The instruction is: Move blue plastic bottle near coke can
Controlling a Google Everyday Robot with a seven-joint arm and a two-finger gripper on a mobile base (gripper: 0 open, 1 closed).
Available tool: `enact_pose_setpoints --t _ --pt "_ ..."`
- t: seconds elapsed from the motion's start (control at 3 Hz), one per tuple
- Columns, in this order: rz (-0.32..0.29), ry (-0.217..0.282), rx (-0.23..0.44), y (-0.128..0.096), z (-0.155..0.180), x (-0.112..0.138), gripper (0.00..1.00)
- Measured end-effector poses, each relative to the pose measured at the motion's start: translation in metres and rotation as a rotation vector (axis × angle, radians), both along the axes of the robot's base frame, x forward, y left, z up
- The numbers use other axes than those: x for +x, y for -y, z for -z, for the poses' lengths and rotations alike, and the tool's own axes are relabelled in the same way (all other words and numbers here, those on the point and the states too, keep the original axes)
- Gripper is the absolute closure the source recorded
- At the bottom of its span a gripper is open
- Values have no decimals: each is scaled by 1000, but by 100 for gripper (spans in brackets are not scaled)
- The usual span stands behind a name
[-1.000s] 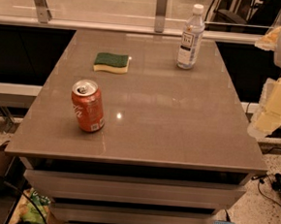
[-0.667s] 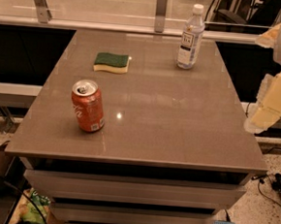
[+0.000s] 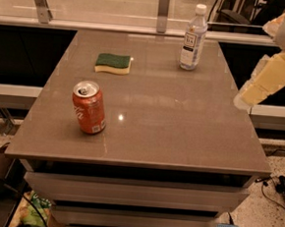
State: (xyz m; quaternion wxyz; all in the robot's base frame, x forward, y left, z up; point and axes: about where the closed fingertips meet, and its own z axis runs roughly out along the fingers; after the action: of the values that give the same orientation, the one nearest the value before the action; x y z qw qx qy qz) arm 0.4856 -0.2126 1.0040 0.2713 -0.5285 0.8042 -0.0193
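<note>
1. On the left front part of the brown table (image 3: 180,133) stands the coke can (image 3: 88,107), upright, with its silver top and pull tab facing up. White script runs down its orange-red side, but the letters are too blurred to spell out. A small white label patch sits low on the right of the can.
2. Behind the can, toward the far left, a green sponge (image 3: 113,63) with a yellow underside lies flat. It carries no writing and is well apart from the can.
3. Right of the sponge, near the far right corner, the blue plastic bottle (image 3: 193,38) stands upright, clear, with a white screw cap. Its label is white with a dark band across the middle; the print cannot be read. The bottle is well apart from the can, diagonally across the table.
4. Past the table's right edge the pale yellow gripper (image 3: 255,90) hangs in the air, clear of the bottle and holding nothing visible; whether it is open or closed cannot be made out.
</note>
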Motion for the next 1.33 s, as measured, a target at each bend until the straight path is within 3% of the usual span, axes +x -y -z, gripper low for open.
enact_pose_setpoints --t 0.33,1.0,1.33 --pt "48 70 77 -6 -3 29 0" --pt "216 190 252 -15 6 85 0" --pt "296 202 321 -19 17 111 0"
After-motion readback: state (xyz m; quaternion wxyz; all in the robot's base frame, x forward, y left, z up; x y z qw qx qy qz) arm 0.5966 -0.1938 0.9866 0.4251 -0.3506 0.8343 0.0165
